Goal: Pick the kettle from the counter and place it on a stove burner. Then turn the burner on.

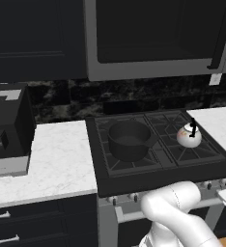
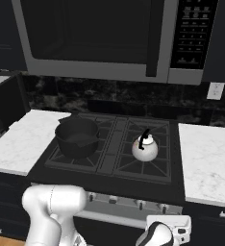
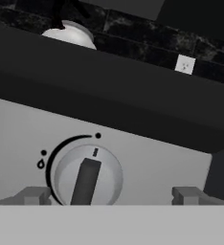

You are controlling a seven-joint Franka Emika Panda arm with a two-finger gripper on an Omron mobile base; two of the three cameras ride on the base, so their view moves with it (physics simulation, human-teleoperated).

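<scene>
The kettle (image 2: 144, 148) beyond the hand (image 3: 111, 195) looks like polished silvery-white metal with a faint orange sheen, its thin handle matt black, and the stove burner (image 2: 145, 149) grate under it reads as dull black cast iron. The bench (image 1: 59, 161) is smooth white marbled stone. Right in front of the hand, the knob (image 3: 87, 176) is brushed grey metal with a matt black grip, on a flat satin grey panel (image 3: 147, 167).

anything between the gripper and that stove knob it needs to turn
Nothing visible does. In the hand view the knob sits straight ahead on the grey front panel, framed between the two fingertips, with open panel around it. The kettle already sits on the stove burner.
</scene>
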